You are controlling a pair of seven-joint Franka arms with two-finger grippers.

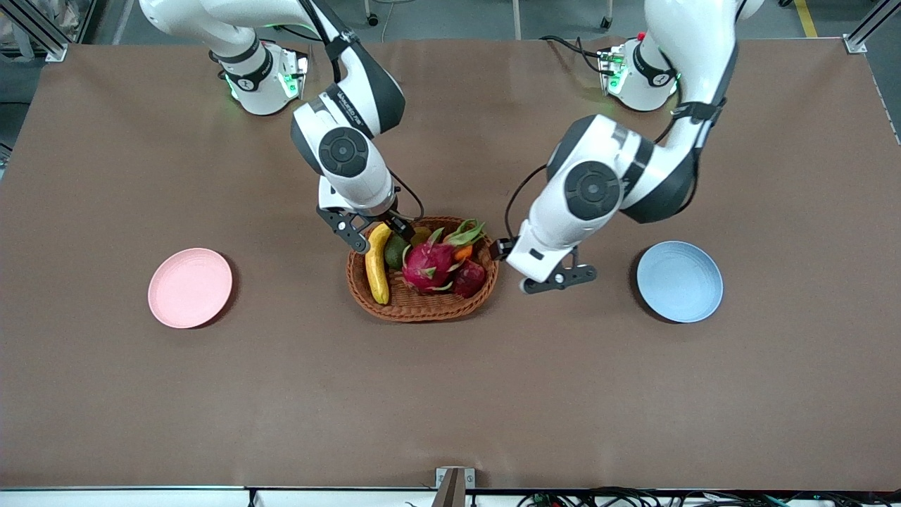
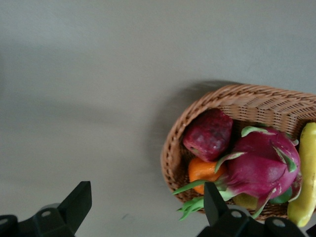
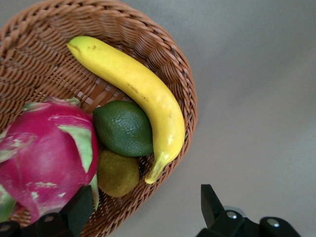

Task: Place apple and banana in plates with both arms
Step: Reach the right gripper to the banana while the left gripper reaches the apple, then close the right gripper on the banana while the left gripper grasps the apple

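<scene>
Plates [image 1: 190, 287]: 2 | banana [image 1: 376, 264]: 1 | apple [image 1: 470, 278]: 1 | left gripper [image 1: 559, 278], right gripper [image 1: 373, 232]: fingers spread

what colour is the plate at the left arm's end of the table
Light blue plate; it shows best in the front view.

Big table w/ a plain brown matte cover [image 1: 450, 394], runs edge to edge. Three things sit directly on it: a brown woven wicker basket [image 1: 421, 310] approx in the middle, a round shallow pale pink plate [image 1: 189, 287] toward the right arm's end, and a matching round light blue plate [image 1: 679, 281] toward the left arm's end. Both plates sit well apart from the basket.
</scene>
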